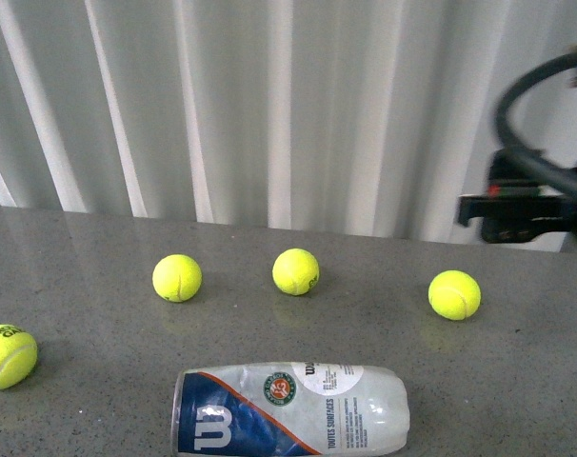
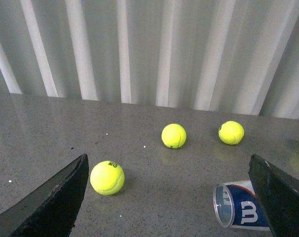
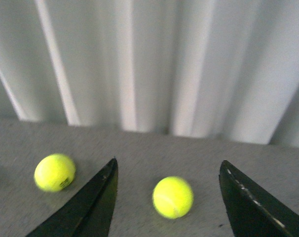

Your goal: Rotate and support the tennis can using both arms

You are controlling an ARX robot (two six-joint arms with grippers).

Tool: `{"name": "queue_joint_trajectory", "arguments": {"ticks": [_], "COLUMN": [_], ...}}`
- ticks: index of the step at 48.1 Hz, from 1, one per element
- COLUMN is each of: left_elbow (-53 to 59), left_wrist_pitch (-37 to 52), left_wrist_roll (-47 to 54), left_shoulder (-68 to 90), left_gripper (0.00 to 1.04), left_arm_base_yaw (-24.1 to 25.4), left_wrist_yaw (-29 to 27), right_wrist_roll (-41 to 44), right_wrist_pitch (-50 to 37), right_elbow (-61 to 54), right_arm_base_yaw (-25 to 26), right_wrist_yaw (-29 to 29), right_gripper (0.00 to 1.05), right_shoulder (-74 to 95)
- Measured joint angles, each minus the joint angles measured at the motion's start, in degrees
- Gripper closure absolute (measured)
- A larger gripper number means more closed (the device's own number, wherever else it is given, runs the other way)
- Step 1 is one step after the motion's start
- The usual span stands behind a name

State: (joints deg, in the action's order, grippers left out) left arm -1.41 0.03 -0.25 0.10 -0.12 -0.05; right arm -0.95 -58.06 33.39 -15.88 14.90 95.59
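Note:
The tennis can [image 1: 288, 409] lies on its side at the front of the grey table, empty, with its blue W end to the left. In the left wrist view the tennis can [image 2: 238, 205] shows its open metal-rimmed mouth beside the far finger. My left gripper [image 2: 169, 185] is open and empty, above the table. My right gripper [image 3: 167, 185] is open and empty, and a tennis ball [image 3: 172, 197] lies on the table between its fingers' lines of sight. Part of the right arm [image 1: 531, 205] with a black cable shows at the right of the front view.
Several yellow-green tennis balls lie on the table: one at the left edge [image 1: 5, 355], one at mid left [image 1: 177, 278], one in the middle [image 1: 296, 271], one at the right [image 1: 454, 294]. A white pleated curtain [image 1: 269, 105] closes off the back.

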Motion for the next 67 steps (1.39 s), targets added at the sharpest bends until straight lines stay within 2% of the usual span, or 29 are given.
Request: {"name": "queue_joint_trajectory", "arguments": {"ticks": [3,7,10,14,24,34,36,40,67], "left_elbow": [0.0,0.0,0.0,0.0,0.0,0.0,0.0,0.0,0.0], "left_wrist_pitch": [0.0,0.0,0.0,0.0,0.0,0.0,0.0,0.0,0.0], "left_wrist_roll": [0.0,0.0,0.0,0.0,0.0,0.0,0.0,0.0,0.0], "left_shoulder": [0.0,0.0,0.0,0.0,0.0,0.0,0.0,0.0,0.0], "left_gripper": [0.07,0.07,0.07,0.07,0.07,0.07,0.07,0.07,0.07], "left_arm_base_yaw": [0.0,0.0,0.0,0.0,0.0,0.0,0.0,0.0,0.0], "left_wrist_yaw": [0.0,0.1,0.0,0.0,0.0,0.0,0.0,0.0,0.0], "right_wrist_roll": [0.3,0.6,0.7,0.8,1.0,1.0,1.0,1.0,1.0], "right_wrist_pitch": [-3.5,-4.7,-4.7,-7.6,-3.6,1.7,3.8,7.7,31.1], "right_elbow": [-3.7,-9.6,-12.1,-17.2,-25.4,-28.7,-29.6,-30.8,-33.1], "right_arm_base_yaw": [1.7,4.0,4.7,6.1,9.7,11.3,13.7,15.6,15.7], "right_wrist_yaw": [-0.6,-2.8,-3.8,-5.8,-8.9,-10.5,-14.0,-14.5,-14.8], "right_gripper": [0.54,0.73,0.82,1.02,1.01,1.01,1.01,1.01,1.01], "right_shoulder": [-3.5,-9.2,-11.1,-13.6,-25.0,-33.4,-36.3,-41.6,-68.4]}}
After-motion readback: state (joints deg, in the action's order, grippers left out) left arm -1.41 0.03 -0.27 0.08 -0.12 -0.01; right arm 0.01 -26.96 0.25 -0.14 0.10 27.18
